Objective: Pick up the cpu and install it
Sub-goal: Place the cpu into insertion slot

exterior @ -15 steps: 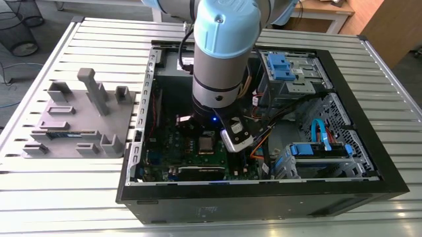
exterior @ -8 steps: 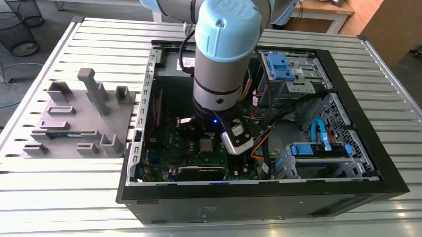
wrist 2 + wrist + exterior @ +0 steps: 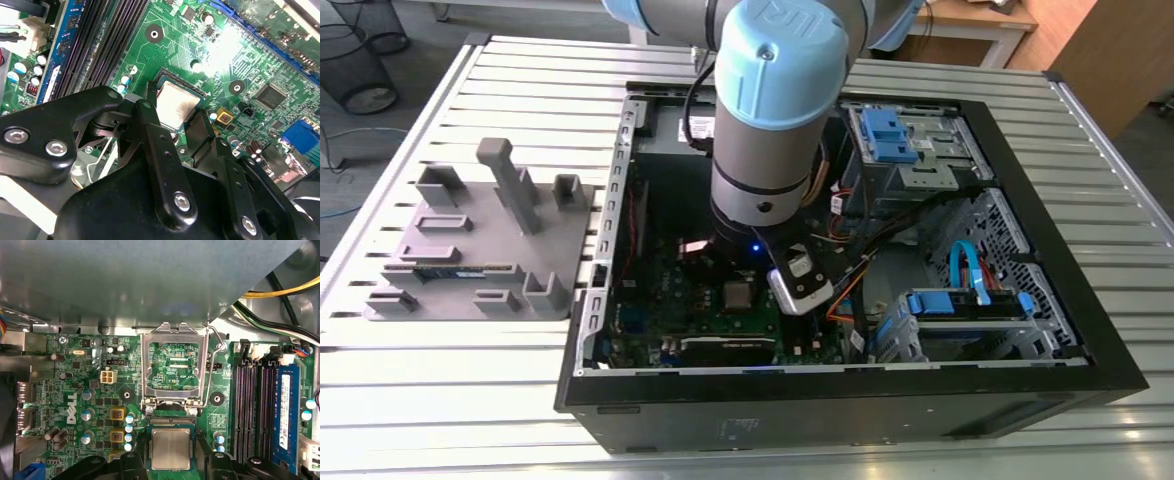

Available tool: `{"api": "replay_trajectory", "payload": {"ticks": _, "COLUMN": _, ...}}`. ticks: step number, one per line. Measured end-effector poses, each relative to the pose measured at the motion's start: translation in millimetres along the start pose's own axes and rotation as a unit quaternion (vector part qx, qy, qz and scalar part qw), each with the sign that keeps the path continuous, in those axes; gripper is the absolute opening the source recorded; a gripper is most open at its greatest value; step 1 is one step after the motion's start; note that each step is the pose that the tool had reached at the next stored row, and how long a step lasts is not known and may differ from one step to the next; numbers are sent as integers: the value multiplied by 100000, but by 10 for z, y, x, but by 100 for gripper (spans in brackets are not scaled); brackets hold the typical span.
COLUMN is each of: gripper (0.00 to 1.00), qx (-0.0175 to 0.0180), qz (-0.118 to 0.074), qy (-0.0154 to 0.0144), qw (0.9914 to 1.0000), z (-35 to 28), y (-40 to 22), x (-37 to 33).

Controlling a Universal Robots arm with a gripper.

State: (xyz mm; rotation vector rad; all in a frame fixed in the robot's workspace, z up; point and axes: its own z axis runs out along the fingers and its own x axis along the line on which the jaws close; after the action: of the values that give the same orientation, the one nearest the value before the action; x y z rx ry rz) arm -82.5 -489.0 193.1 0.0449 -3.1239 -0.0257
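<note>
The cpu (image 3: 170, 448), a flat square chip with a shiny silver top, lies level in the motherboard socket (image 3: 171, 421). It appears in the second wrist view as the cpu (image 3: 175, 105) and in the exterior view as the cpu (image 3: 738, 293). My gripper (image 3: 171, 462) reaches down into the computer case, its black fingers (image 3: 150, 107) set against two opposite edges of the chip, shut on it. The socket's metal load plate (image 3: 173, 365) is flipped up and open beyond the chip.
The open black computer case (image 3: 1067, 250) lies on a slatted metal table (image 3: 454, 400). Memory slots (image 3: 250, 410) and a blue memory stick (image 3: 285, 410) flank the socket. A grey fixture block (image 3: 480, 250) with a green stick sits at the exterior view's left. Cables and drive bays crowd the case's other side.
</note>
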Motion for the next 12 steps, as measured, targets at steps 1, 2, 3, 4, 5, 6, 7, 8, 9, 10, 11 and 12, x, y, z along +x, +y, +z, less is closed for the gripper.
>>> {"api": "replay_trajectory", "payload": {"ticks": 1, "gripper": 47, "qx": -10, "qz": 0, "qy": -8, "qw": 100000, "z": 5, "y": 0, "x": 0}}
{"api": "replay_trajectory", "payload": {"ticks": 2, "gripper": 47, "qx": -1, "qz": 0, "qy": -8, "qw": 100000, "z": 10, "y": 0, "x": 0}}
{"api": "replay_trajectory", "payload": {"ticks": 3, "gripper": 47, "qx": 19, "qz": -1, "qy": 0, "qw": 100000, "z": 12, "y": 0, "x": 0}}
{"api": "replay_trajectory", "payload": {"ticks": 4, "gripper": 47, "qx": 21, "qz": -2, "qy": -2, "qw": 100000, "z": 16, "y": 0, "x": 0}}
{"api": "replay_trajectory", "payload": {"ticks": 5, "gripper": 47, "qx": 25, "qz": -2, "qy": -2, "qw": 100000, "z": 21, "y": 0, "x": -1}}
{"api": "replay_trajectory", "payload": {"ticks": 6, "gripper": 47, "qx": 39, "qz": -1, "qy": 2, "qw": 100000, "z": 23, "y": -1, "x": 0}}
{"api": "replay_trajectory", "payload": {"ticks": 7, "gripper": 47, "qx": 41, "qz": -1, "qy": 4, "qw": 100000, "z": 23, "y": -1, "x": 0}}
{"api": "replay_trajectory", "payload": {"ticks": 8, "gripper": 47, "qx": 46, "qz": 1, "qy": 7, "qw": 100000, "z": 23, "y": -1, "x": 0}}
{"api": "replay_trajectory", "payload": {"ticks": 9, "gripper": 47, "qx": 30, "qz": -1, "qy": -3, "qw": 100000, "z": 28, "y": 0, "x": -1}}
{"api": "replay_trajectory", "payload": {"ticks": 10, "gripper": 47, "qx": 29, "qz": 1, "qy": -4, "qw": 100000, "z": 31, "y": 0, "x": -1}}
{"api": "replay_trajectory", "payload": {"ticks": 11, "gripper": 47, "qx": 40, "qz": -1, "qy": 0, "qw": 100000, "z": 33, "y": 0, "x": -1}}
{"api": "replay_trajectory", "payload": {"ticks": 12, "gripper": 47, "qx": 44, "qz": 0, "qy": 1, "qw": 100000, "z": 34, "y": -1, "x": -1}}
